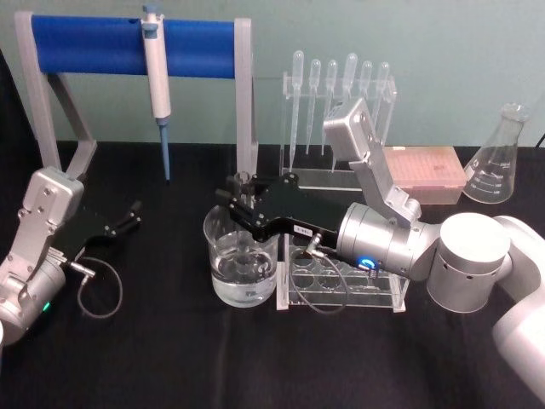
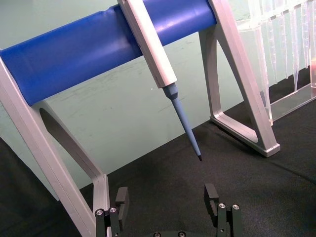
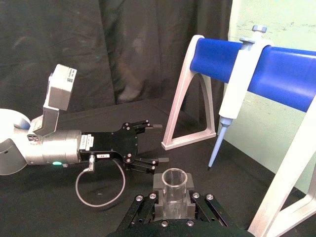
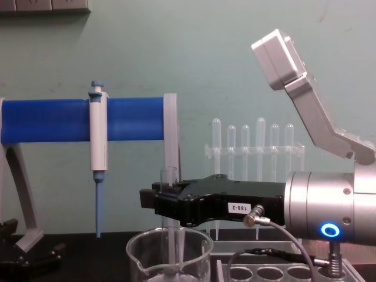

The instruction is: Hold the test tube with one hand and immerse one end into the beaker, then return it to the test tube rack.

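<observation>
The test tube (image 4: 169,179) stands upright in my right gripper (image 4: 161,202), whose jaws are shut on its upper part just under the rim. Its lower part (image 4: 174,252) reaches down past the rim of the beaker (image 4: 141,252). In the head view the right gripper (image 1: 239,201) hovers right over the beaker (image 1: 223,277), which holds clear liquid. The right wrist view looks down the open mouth of the test tube (image 3: 174,183) between the fingers (image 3: 159,183). My left gripper (image 1: 129,218) rests open and empty at the table's left; the left gripper (image 2: 167,197) has nothing between its fingers.
A white-and-blue micropipette (image 1: 157,85) hangs on a blue-bar stand (image 1: 94,44) at the back left. A rack of plastic pipettes (image 1: 341,94) stands behind the beaker. A tube rack (image 1: 341,285) lies under my right wrist. A pink box (image 1: 426,175) and a conical flask (image 1: 501,162) sit at the back right.
</observation>
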